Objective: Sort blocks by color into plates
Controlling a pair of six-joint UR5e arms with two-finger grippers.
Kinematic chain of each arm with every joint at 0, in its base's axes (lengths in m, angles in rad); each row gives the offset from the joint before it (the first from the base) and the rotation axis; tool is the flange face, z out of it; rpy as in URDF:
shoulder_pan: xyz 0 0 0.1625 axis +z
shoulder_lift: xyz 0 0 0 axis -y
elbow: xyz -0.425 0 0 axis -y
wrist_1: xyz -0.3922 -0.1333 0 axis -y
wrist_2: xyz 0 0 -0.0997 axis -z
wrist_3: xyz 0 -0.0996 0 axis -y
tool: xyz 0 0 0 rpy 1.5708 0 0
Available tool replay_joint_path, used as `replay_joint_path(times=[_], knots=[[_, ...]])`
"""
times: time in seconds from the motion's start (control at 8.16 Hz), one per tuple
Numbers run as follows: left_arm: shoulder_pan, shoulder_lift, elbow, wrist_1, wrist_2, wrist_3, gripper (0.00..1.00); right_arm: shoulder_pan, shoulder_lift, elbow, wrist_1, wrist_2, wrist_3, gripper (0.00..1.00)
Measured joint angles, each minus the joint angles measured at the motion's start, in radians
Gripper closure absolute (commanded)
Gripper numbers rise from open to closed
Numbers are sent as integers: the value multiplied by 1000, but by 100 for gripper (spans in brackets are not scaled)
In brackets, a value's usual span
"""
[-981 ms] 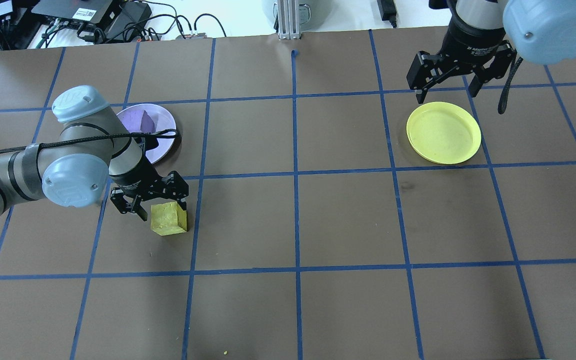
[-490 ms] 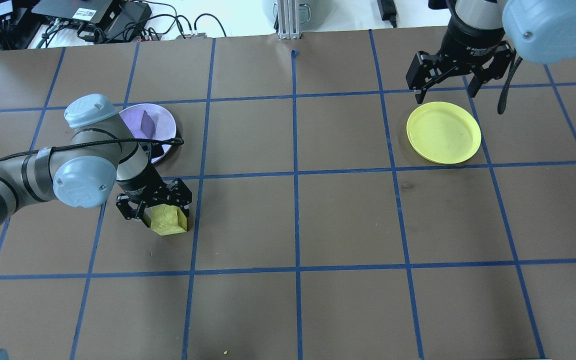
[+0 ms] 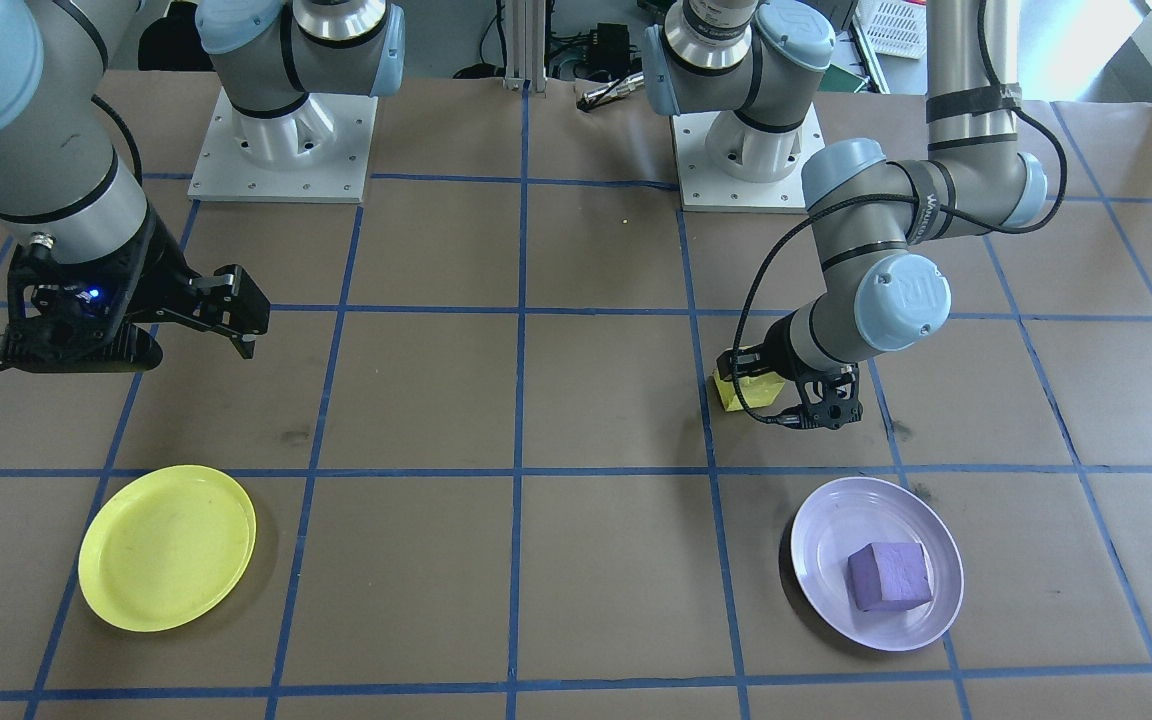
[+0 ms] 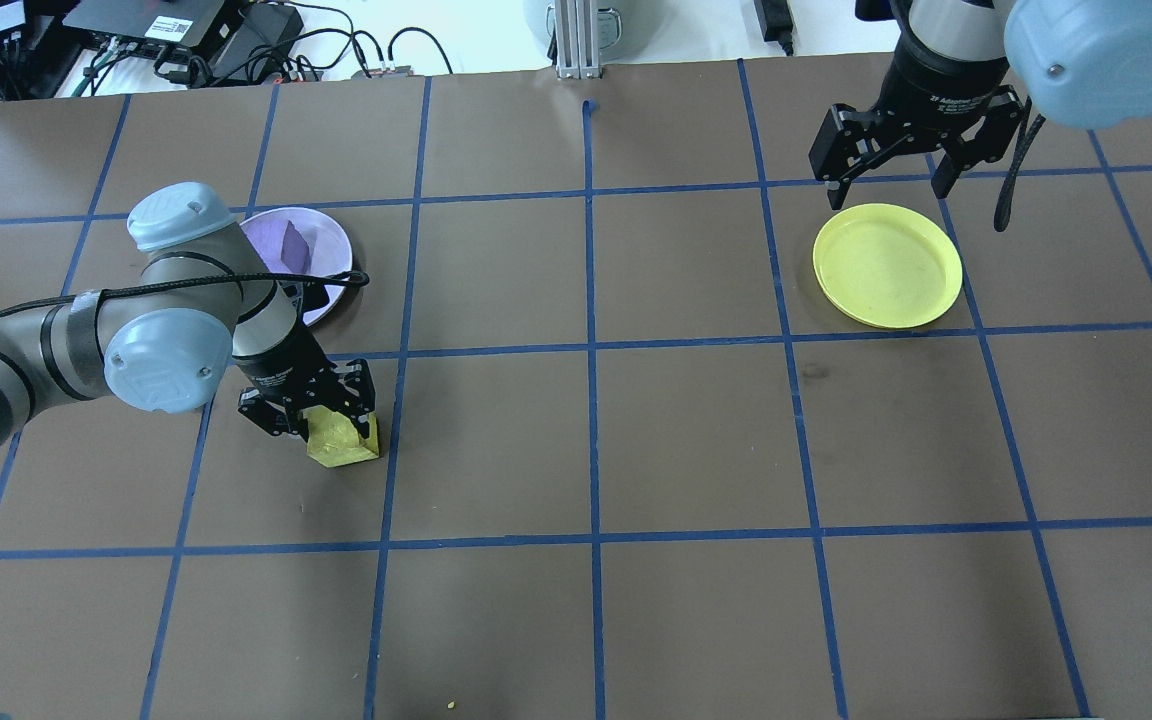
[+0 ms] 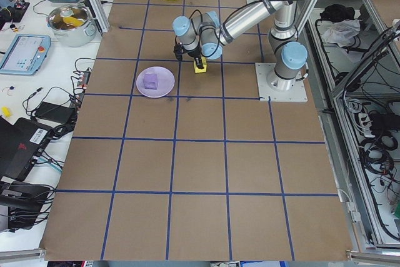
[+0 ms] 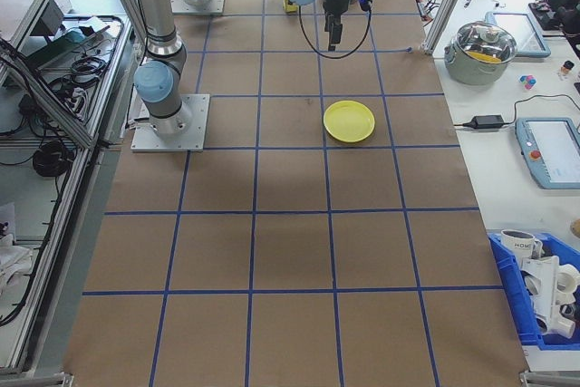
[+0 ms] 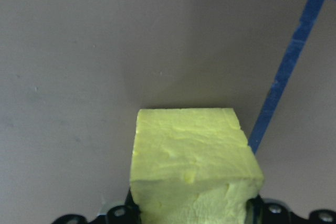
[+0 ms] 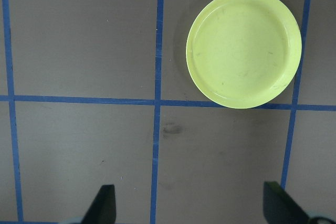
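The yellow block (image 4: 344, 443) (image 3: 744, 393) rests on the brown table, and my left gripper (image 4: 326, 418) (image 3: 776, 390) is lowered over it and shut on it. In the left wrist view the yellow block (image 7: 194, 166) fills the gap between the fingers. The purple block (image 3: 889, 577) (image 4: 294, 243) lies in the lavender plate (image 3: 816, 560) (image 4: 332, 238) just beyond the left arm. My right gripper (image 4: 891, 178) (image 8: 191, 205) hangs open with nothing in it, above the table by the far rim of the yellow plate (image 4: 886, 265) (image 8: 244, 48) (image 3: 166, 548).
Blue tape lines divide the brown table into squares. The two arm bases (image 3: 281, 140) (image 3: 746, 150) stand at the robot's side. Cables and electronics (image 4: 186, 30) lie past the far edge. A pot (image 5: 69, 20) sits on a side table.
My left gripper came down around the yellow block and its fingers closed in on it; the block shifted slightly. The right arm hardly moved.
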Motion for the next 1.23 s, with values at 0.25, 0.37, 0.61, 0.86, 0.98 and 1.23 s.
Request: replay_joint_path(times=[0.25, 0.37, 0.61, 0.86, 0.98, 1.23], knots=[[-58, 47, 4, -10, -57, -23, 100, 0, 0, 0, 1, 1, 1, 0], [-123, 68, 5, -12, -82, -79, 100, 0, 0, 1, 1, 1, 1, 0], [-284, 78, 35, -11, -127, -197, 100, 0, 0, 1, 1, 1, 1, 0], [-423, 49, 100, -11, -161, -389, 100, 0, 0, 1, 0, 0, -3, 0], [-479, 19, 130, -6, -170, -464, 100, 0, 0, 0, 0, -2, -8, 0], [-553, -59, 182, 13, -189, -548, 100, -2, 1, 0, -4, -5, -23, 0]])
